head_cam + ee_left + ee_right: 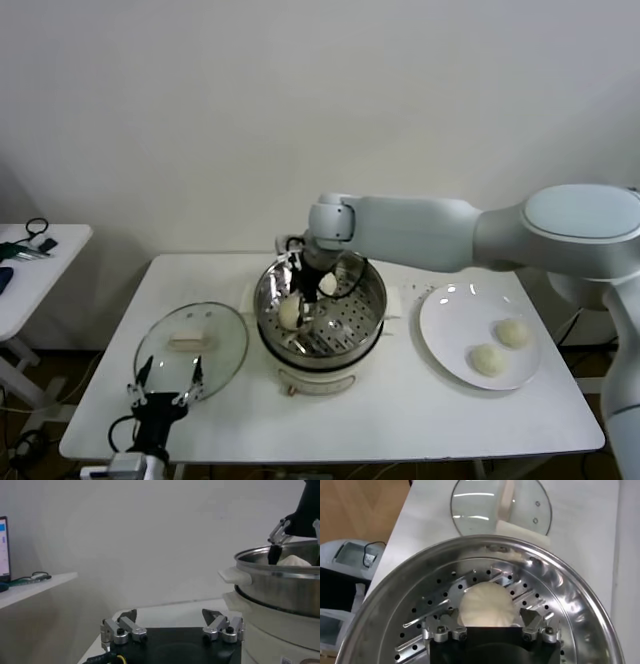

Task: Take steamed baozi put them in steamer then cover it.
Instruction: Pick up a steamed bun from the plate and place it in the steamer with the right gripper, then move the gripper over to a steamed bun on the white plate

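Two buns (500, 346) lie on the white plate (445, 310) at the right side of the table (400, 410), near each other but apart. Two more buns are inside the steamer (370, 300), resting on its perforated tray: I see one (289, 313) toward the steamer's left side, under the right gripper, and one farther back.

The right arm reaches across from the right, over the plate, and ends above the steamer. The right gripper (322, 272) sits inside the pot's rim. In the right wrist view its fingers (532, 625) are spread, one on each side of the left bun (485, 606), and the jaws do not clamp it. I read this gripper as released, with the bun resting on the tray.

The lid (192, 348) lies flat on the table to the left of the steamer, just beside its base, with its pale bar handle facing up.

The left gripper (165, 383) hangs at the near left edge of the table, just in front of the lid. Its fingers (122, 626) stand wide apart and hold nothing.

A second small table (30, 270) stands farther to the left.
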